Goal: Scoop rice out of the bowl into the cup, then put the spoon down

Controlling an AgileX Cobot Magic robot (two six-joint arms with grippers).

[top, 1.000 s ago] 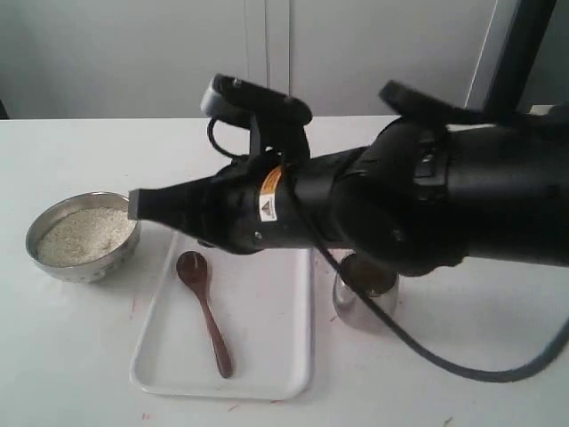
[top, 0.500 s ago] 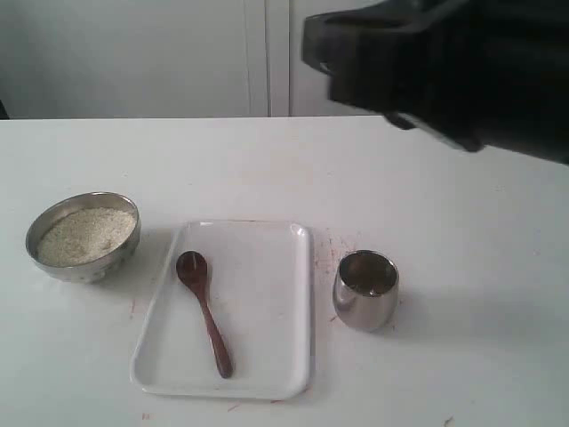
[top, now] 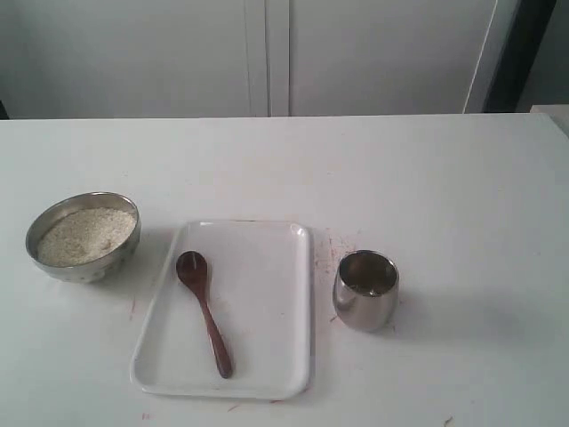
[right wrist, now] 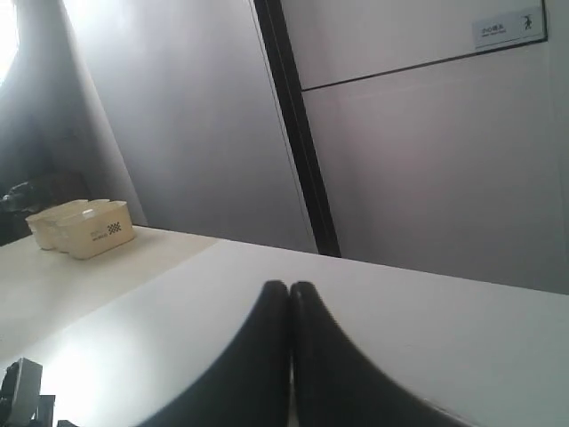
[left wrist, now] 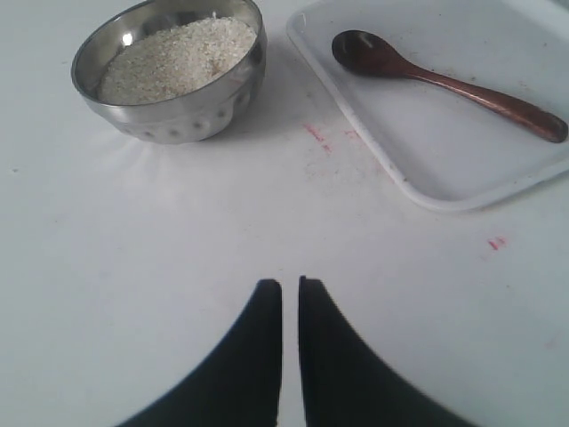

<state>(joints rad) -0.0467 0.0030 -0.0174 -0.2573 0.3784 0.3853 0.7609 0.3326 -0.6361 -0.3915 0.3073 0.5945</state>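
The steel bowl [top: 89, 265] stands at the left of the table, filled with off-white rice [top: 84, 233]. The reddish-brown spoon [top: 203, 307] lies loose on a white tray [top: 267, 311], and the steel cup [top: 365, 298] stands upright right of the tray. Neither arm shows in the exterior view. In the left wrist view the bowl [left wrist: 178, 120], rice [left wrist: 178, 58] and spoon [left wrist: 444, 82] lie ahead of my left gripper [left wrist: 290, 283], which is slightly open and empty over bare table. My right gripper [right wrist: 290, 286] is shut and empty, facing a wall away from the objects.
The tray [left wrist: 462, 151] lies between bowl and cup. Small red marks dot the tabletop beside it. Cream-coloured boxes [right wrist: 84, 229] stand on a far surface in the right wrist view. Pale cabinet doors rise behind the table.
The right arm, which filled the exterior view a second ago, swung up to the right and has left that view. Bowl, spoon, tray and cup have not moved.
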